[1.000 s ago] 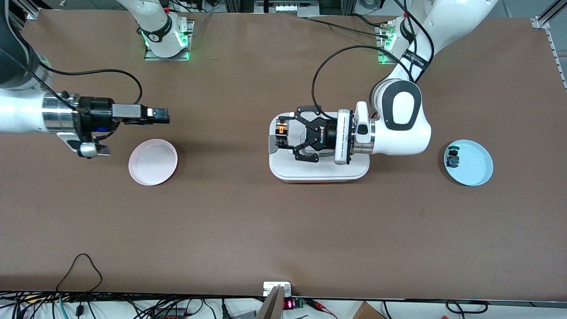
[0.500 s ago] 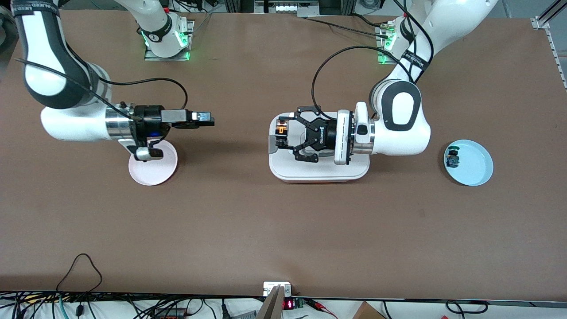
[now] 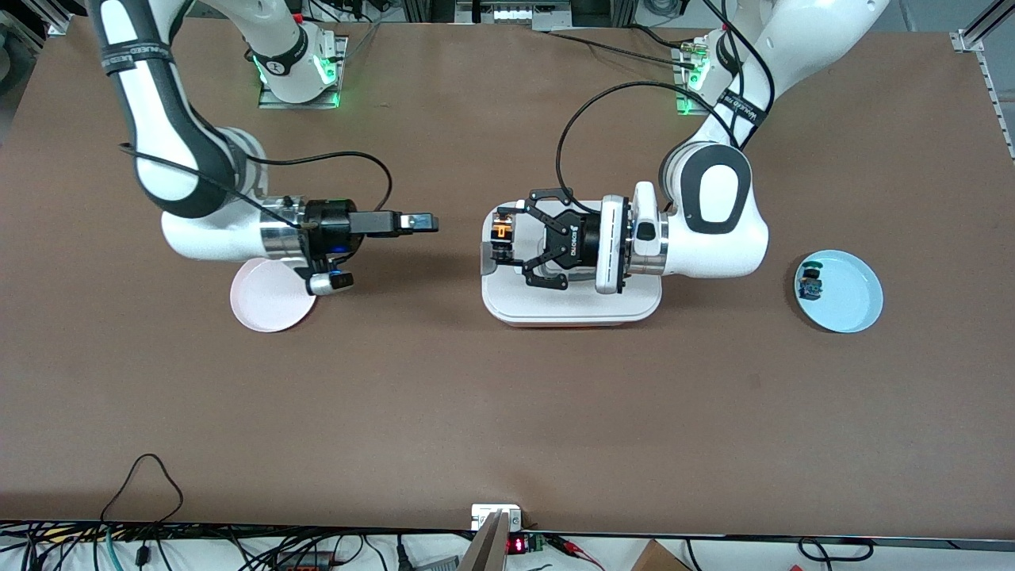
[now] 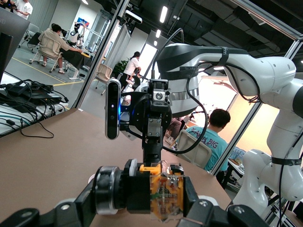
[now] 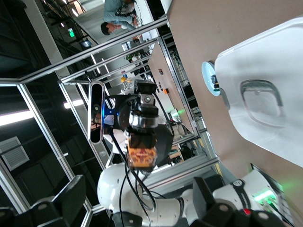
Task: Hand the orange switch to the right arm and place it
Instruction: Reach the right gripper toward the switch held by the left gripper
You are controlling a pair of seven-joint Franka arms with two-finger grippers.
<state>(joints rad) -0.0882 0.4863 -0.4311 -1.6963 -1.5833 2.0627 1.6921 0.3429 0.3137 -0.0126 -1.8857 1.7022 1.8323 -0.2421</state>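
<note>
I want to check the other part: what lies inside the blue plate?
In the blue plate lies one tiny dark part with a teal-green cap, near its rim toward the white tray. What is beneath this part stays hidden.

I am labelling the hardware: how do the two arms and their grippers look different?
The right arm is white with dark grey sections, a silver wrist ring and a compact black right gripper. The left arm is white with a white disc flange; its left gripper is black open linkage. Black cables loop to both wrists.

left gripper (image 3: 501, 240) level, pointing to 9 o'clock, jaws clamped; right gripper (image 3: 424, 223) level, pointing to 3 o'clock, facing it
</note>
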